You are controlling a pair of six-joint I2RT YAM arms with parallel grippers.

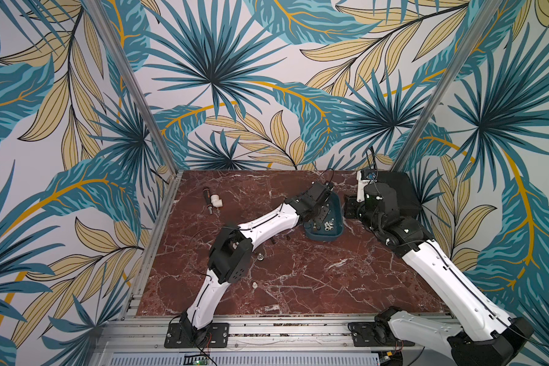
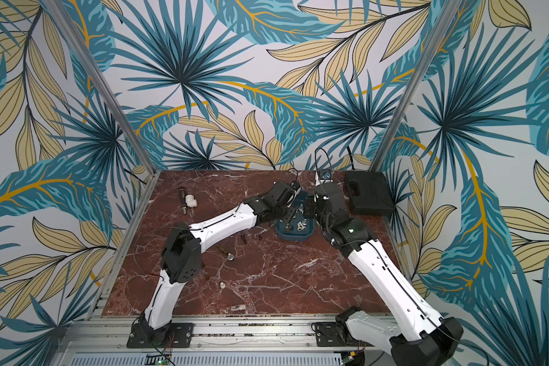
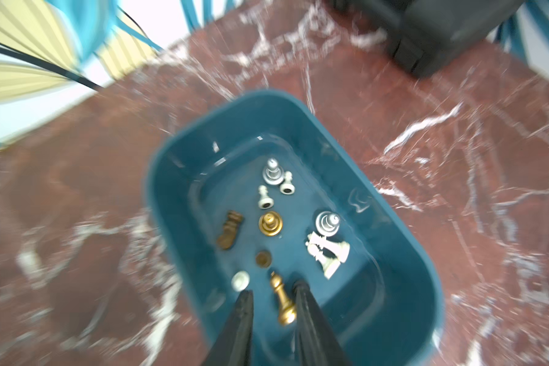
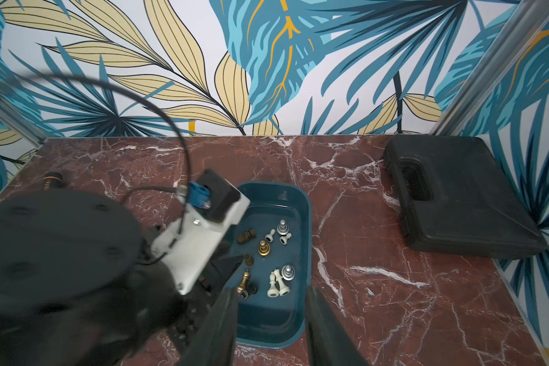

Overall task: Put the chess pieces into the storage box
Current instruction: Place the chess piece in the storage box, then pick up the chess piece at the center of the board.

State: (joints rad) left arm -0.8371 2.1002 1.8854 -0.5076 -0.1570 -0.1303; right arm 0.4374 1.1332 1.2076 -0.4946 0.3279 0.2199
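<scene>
Though glossy, round-cornered plastic storage box (image 3: 403,260)

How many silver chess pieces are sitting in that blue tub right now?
2. One silver piece stands beside two white pawns; the second silver piece stands by the white pieces lying flat. The left gripper may hide a bit of the tub.

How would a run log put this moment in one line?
left hand open over storage box | gold piece lying in box | right hand open, empty | loose pieces on table
</scene>
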